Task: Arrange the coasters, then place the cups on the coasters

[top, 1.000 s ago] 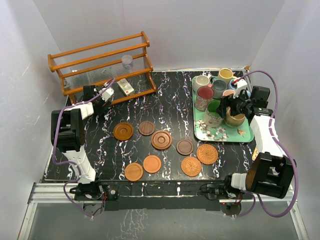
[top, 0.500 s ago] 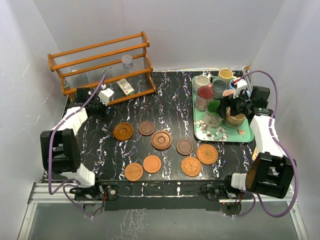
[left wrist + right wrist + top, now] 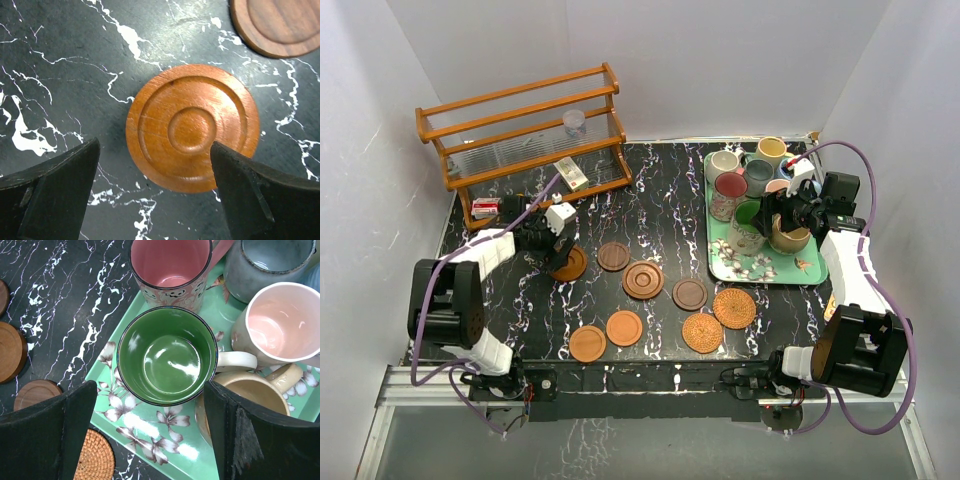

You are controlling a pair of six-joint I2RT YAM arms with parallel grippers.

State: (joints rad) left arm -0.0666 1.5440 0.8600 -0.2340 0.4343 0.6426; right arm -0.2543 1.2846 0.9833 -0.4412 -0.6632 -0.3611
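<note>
**Now: a Coaster and a Mug Are Being Straddled by Open Jaws**

Nothing is being gripped at present. The left gripper [image 3: 154, 150] is being held spread wide above the ringed orange coaster [image 3: 192, 127]. That coaster is lying flat on the black marbled table [image 3: 60, 60], with a darker walnut coaster [image 3: 280, 25] near it. The right gripper [image 3: 150, 390] is likewise being held released over the green mug [image 3: 167, 357]. The mug is standing upright on the flowered tray [image 3: 175, 452], crowded by a patterned pink-lined mug [image 3: 170, 265], a cream mug [image 3: 282, 322] and a tan mug [image 3: 250, 395]. No mug is sitting on a coaster yet, and the coasters are lying in a loose scatter, so the arranging step is probably the one in hand.

Several risks are being courted. Little edge is being offered by the thin disc. If the fingers are closed too high, it is likely to be skidded across the slick surface or tipped against the walnut neighbour. On the tray, the green mug's handle is pointing toward the tan mug, so a finger lowered on that side may be jammed there, or the neighbours may be knocked. Whether the green rim can be spanned by the jaws cannot be told.
</note>
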